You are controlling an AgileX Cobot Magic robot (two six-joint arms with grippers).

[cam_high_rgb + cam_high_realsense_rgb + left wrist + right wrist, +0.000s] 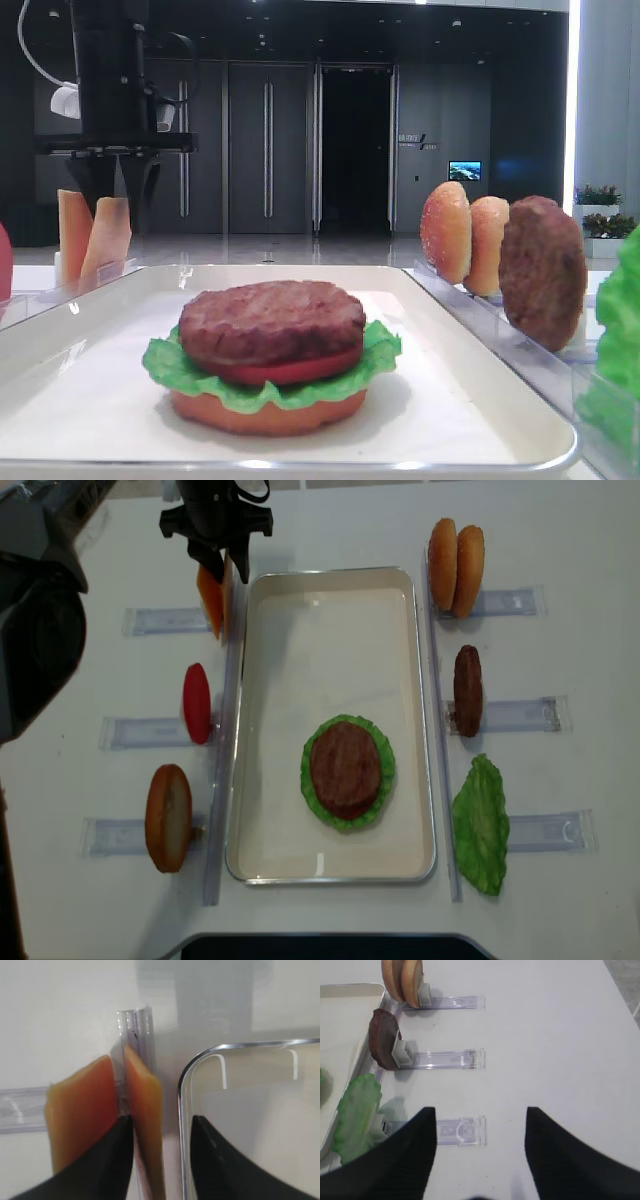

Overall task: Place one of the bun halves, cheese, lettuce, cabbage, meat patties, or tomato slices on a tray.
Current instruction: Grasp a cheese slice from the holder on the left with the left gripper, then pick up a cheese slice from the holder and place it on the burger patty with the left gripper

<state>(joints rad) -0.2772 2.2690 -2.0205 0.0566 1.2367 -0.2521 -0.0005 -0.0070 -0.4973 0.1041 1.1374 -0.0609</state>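
On the far left of the bench [330, 520], a bun half [168, 818] and a red tomato slice [197, 702] stand upright on clear racks [128, 732]. Behind them the left pincer [162, 1130] reaches down over two upright cheese slices [214, 598]; its fingers [107, 1155] straddle the slice nearer the tray, but whether they press it cannot be told. Beside these lies the white tray [330, 875], holding a stack of flat bun, lettuce, tomato and a meat patty [345, 768] on top. Right of the tray, two bun halves [456, 566], another patty [467, 690] and a lettuce leaf [481, 825] sit on their racks. Nearest the right edge, the right pincer [480, 1115] hangs spread wide over bare bench, holding nothing.
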